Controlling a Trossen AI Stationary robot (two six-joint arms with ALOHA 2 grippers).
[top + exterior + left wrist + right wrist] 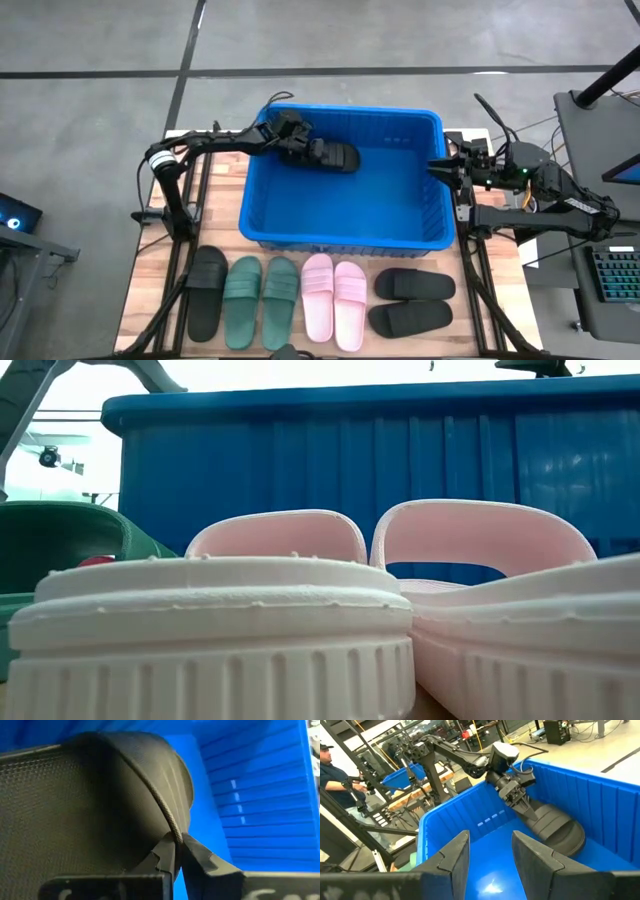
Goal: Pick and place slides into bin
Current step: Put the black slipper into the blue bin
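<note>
Near edge: row of slides on table – single black [207,292], dk green pair [261,301], pink pair [333,299], black pair [412,301].
Behind: blue bin [255,185].
L gripper [300,146] inside bin, far-left corner, pinching black slide [337,156] by strap edge.
R gripper [437,167] at bin's right rim, fingers apart, empty.

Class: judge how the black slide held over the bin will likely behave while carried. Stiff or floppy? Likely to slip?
The black slide probably stays stiff: it juts sideways from the left hand without drooping. It seems light, since a pinch on its edge carries it. That thin grip could let it twist or slip into the bin.
</note>
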